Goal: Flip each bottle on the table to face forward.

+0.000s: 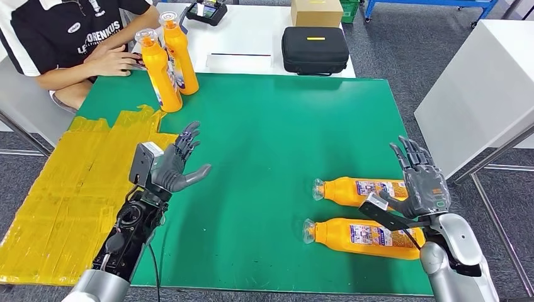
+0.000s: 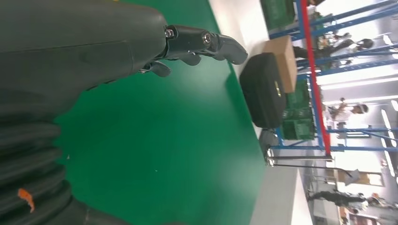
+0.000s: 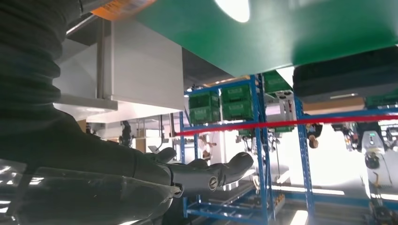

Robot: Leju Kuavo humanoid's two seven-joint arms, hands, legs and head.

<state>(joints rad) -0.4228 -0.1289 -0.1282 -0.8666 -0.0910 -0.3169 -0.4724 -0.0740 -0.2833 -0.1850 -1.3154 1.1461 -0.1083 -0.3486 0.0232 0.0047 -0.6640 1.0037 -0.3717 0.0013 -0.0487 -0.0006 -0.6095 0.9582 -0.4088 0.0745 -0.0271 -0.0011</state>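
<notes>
**Green-topped desk with two bottles standing and two lying**

Green matting covers the desk [image 1: 271, 138], with yellow tape patches [image 1: 75, 189] along its left edge. The left hand [image 1: 179, 165] hovers above the left half of the desk, fingers spread and holding nothing; the left wrist view shows its fingers [image 2: 206, 42] extended over bare green surface. The right hand [image 1: 420, 179] is raised at the near right corner, fingers apart and upright, empty. Just beside it lie two orange bottles on their sides, caps pointing toward the desk's middle: the farther lying bottle [image 1: 359, 190] and the nearer lying bottle [image 1: 362, 236], whose right end passes under the right wrist. Well apart, at the far left corner, two orange bottles stand upright, touching or nearly so: the front standing bottle [image 1: 160, 72] and the rear standing bottle [image 1: 181, 55].

A seated person [image 1: 69, 38] rests a hand by the standing bottles. Beyond the far edge sit a black case [image 1: 315, 50], a cardboard box [image 1: 316, 11] and a controller [image 1: 206, 11] on a white table [image 1: 252, 38].

From the left wrist view, the black case [image 2: 263, 91] and box [image 2: 284, 61] appear beside blue shelving [image 2: 309, 70]. Seen from the right wrist, the right hand's fingers [image 3: 220, 173] stand open past the desk edge, against blue racks [image 3: 258, 140] holding green crates [image 3: 220, 103].
</notes>
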